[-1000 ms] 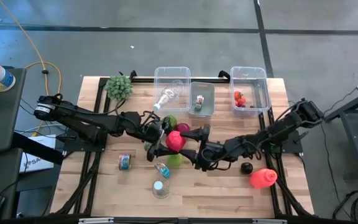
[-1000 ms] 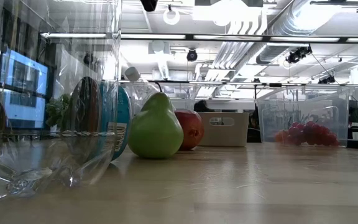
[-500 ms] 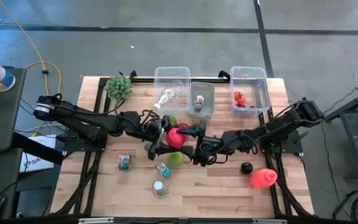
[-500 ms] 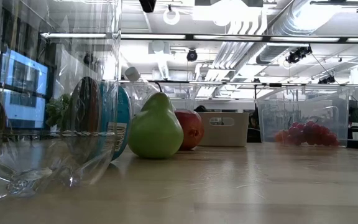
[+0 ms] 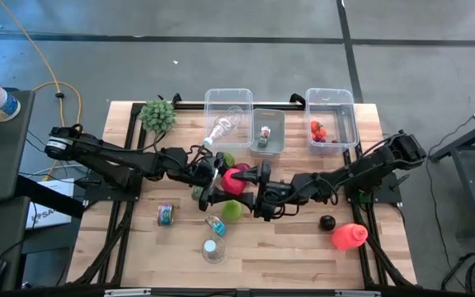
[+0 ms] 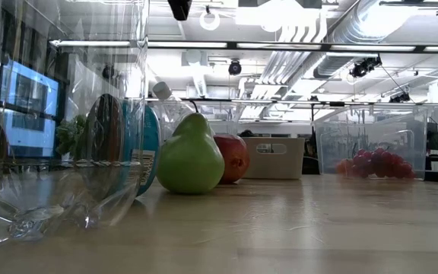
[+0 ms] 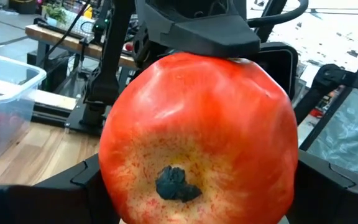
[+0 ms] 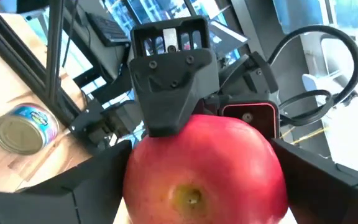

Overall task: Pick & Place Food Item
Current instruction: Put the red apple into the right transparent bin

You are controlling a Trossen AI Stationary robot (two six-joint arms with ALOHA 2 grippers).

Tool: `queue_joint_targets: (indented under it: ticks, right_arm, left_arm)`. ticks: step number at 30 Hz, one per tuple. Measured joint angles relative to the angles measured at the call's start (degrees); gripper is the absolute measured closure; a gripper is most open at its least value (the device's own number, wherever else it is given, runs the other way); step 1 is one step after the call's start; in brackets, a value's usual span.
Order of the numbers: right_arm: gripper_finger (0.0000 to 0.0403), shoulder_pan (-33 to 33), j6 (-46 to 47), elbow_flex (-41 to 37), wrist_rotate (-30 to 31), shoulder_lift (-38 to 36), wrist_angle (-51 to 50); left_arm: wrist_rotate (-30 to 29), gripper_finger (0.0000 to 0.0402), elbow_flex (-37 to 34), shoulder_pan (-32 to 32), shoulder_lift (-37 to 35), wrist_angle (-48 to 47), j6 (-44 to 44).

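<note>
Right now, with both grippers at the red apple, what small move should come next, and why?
Probably the right gripper should secure its hold before the left gripper lets go. The left jaws are shut on the apple; the right gripper meets it from the opposite side, hold unclear.

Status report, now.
Left end effector clamped on apple, off the table. Right end effector flanks the same apple, grip unconfirmed. Pear below.
</note>
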Motion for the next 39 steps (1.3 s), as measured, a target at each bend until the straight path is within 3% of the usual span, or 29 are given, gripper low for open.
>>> queue_joint_targets:
  ticks: [5,12,26,35,39]
  right_arm:
    - [0.0092,0.1,-0.5,0.1,0.9,2.0,0.6]
    - [0.0086,1.1,-1.0,0.1,6.6,2.3,0.2]
    - [0.0092,2.3,-1.7,0.1,10.7,2.5,-0.6]
    - [0.0094,2.3,1.7,-0.1,11.3,2.7,-2.0]
    - [0.0095,2.3,2.6,-0.1,11.3,2.7,-3.1]
  left_arm:
    - [0.7,0.0085,-0.1,0.3,0.0,-0.5,0.0]
    - [0.7,0.0085,-0.1,0.3,0.1,-0.7,0.5]
    - [0.6,0.0084,-0.1,0.4,0.2,-2.1,4.2]
    - [1.6,0.0014,0.3,0.5,0.0,-1.7,8.3]
    - [1.7,0.0006,0.3,0.0,0.0,-2.1,10.7]
